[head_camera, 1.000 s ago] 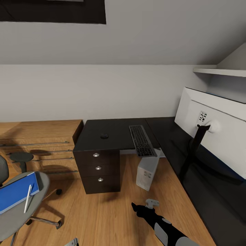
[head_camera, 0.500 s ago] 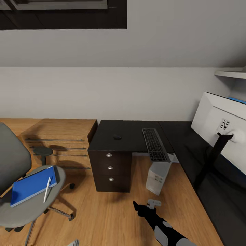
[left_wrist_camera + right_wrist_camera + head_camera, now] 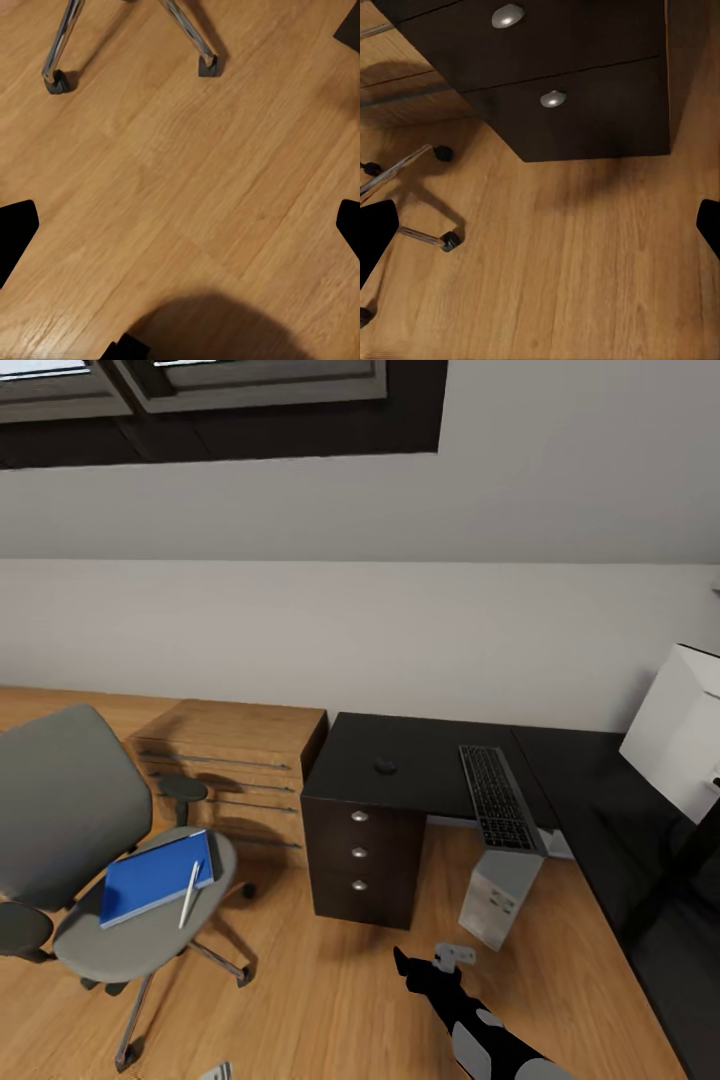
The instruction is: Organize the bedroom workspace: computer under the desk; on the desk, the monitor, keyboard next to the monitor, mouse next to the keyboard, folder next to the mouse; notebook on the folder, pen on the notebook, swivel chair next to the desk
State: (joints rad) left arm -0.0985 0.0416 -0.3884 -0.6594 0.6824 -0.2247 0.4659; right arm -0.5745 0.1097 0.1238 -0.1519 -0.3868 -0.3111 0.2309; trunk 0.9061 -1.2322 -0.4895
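Two sets of jaws, both apart, empty. Folder point(image 3: 157, 878) and pen point(image 3: 189, 882) on swivel chair point(image 3: 90, 830), left; keyboard point(image 3: 498, 797), mouse point(image 3: 385, 767) on counter point(image 3: 420, 760).

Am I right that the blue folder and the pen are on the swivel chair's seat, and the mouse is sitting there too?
Not quite. The head view shows the folder and pen on the swivel chair seat, but the mouse sits on the desk, left of the keyboard.
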